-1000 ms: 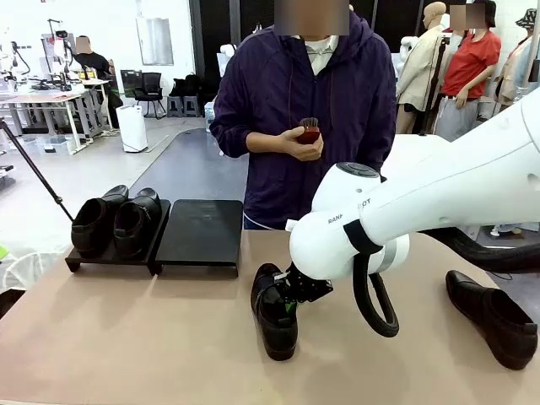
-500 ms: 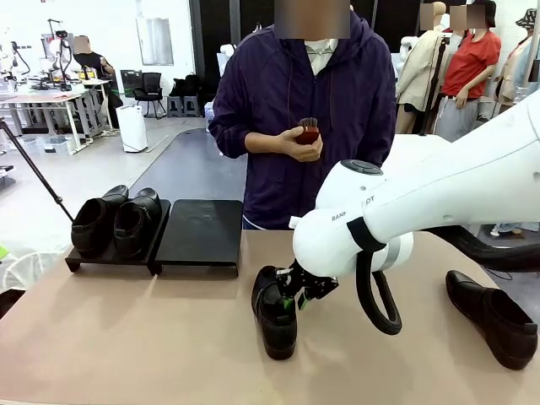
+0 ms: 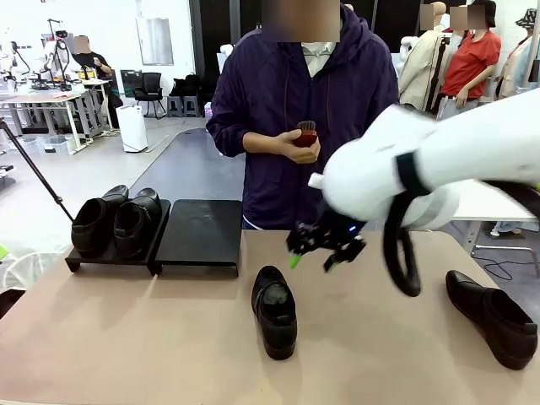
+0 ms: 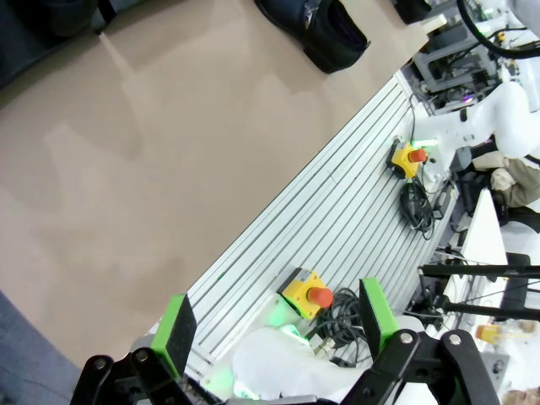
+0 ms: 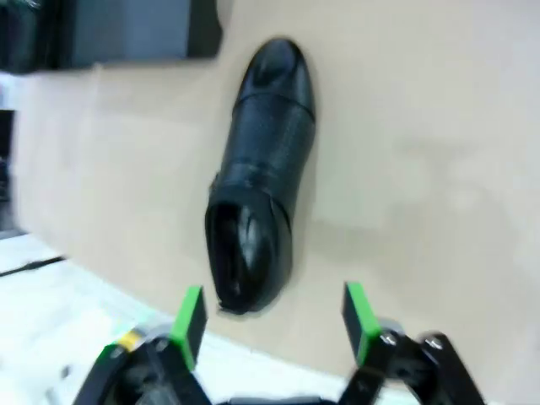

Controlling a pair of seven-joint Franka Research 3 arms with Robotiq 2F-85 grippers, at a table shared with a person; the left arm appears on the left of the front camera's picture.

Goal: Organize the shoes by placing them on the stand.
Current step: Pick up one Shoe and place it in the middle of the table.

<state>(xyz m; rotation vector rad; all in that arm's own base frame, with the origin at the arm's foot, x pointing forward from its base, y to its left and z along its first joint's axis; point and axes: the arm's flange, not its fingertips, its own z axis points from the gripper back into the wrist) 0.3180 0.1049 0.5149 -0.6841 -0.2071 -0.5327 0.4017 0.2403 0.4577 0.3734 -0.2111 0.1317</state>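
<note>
One black shoe lies loose on the tan table's middle, toe away from me; the right wrist view has this shoe below my right gripper. My right gripper hovers open just above and behind it, holding nothing. Another shoe lies at the table's right edge. Two shoes stand side by side on the left platform of the stand; the right platform is bare. My left gripper is open and holds nothing, with a shoe far off.
A person stands across the table holding a small reddish-brown brush in one hand. Under my left gripper are a ribbed metal rail and yellow stop buttons beside the table's edge.
My right gripper has opened, let go of the middle shoe and risen up and to the right. The shoe stays flat on the table.
</note>
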